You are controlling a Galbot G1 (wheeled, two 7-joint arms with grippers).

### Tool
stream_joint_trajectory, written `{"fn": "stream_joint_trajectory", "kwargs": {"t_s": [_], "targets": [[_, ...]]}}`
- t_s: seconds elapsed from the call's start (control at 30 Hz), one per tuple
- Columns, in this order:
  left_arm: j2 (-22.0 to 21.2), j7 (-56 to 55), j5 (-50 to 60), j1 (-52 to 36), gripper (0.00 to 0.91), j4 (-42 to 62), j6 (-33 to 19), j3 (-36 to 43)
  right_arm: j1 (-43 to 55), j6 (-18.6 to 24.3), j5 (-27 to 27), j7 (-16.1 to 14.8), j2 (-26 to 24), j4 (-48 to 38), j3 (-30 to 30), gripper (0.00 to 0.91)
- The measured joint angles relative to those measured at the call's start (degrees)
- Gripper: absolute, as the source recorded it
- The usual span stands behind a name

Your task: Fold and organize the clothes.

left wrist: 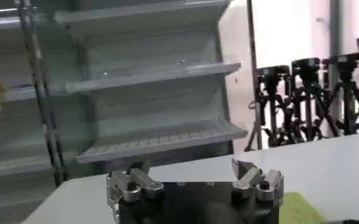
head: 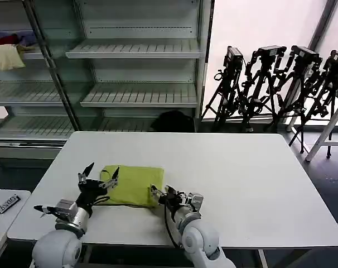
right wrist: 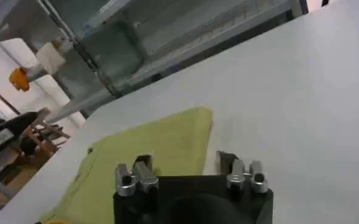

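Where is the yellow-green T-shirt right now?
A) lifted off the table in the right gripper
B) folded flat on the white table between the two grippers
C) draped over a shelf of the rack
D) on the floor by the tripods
B: the T-shirt lies as a flat folded rectangle on the white table, with the left gripper open at its left edge and the right gripper open at its near right corner.

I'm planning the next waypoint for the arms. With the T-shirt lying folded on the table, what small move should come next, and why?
Probably lift both grippers clear. The T-shirt already lies as a compact folded rectangle on the table; the left gripper stands open at its left edge, and the right gripper is open at its near right corner, neither holding cloth.
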Motion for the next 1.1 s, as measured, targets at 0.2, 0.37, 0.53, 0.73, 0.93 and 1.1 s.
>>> {"fn": "stream_joint_trajectory", "kwargs": {"t_s": [0.2,0.37,0.53,0.73,0.93,1.1], "targets": [[-0.4,0.0,-1.7,1.8,0.907,-0.9,-0.6,-3.1,1.0,-0.1,0.4,1.7,0.7,-2.2,-0.7,0.0],[-0.5,-0.1,-2.9,2.5,0.907,-1.2,-0.8,-5.1,1.3,0.0,0.4,2.3,0.7,-3.2,-0.8,0.0],[-0.6,-0.1,-3.5,3.3,0.907,-1.3,-1.2,-6.5,1.1,0.0,0.7,2.7,0.8,-3.2,-0.6,0.0],[-1.0,-0.1,-3.9,4.2,0.907,-1.3,-1.7,-7.5,0.5,-0.3,1.3,3.2,0.3,-1.6,0.5,0.0],[-1.0,-0.1,-4.1,4.5,0.907,-1.1,-2.0,-8.1,-1.0,-0.4,2.0,2.6,-2.5,1.6,3.3,0.0],[-1.4,-0.1,-4.1,4.5,0.907,-0.9,-2.1,-7.9,-2.0,-0.4,2.2,1.8,-5.9,4.4,5.9,0.0]]}}
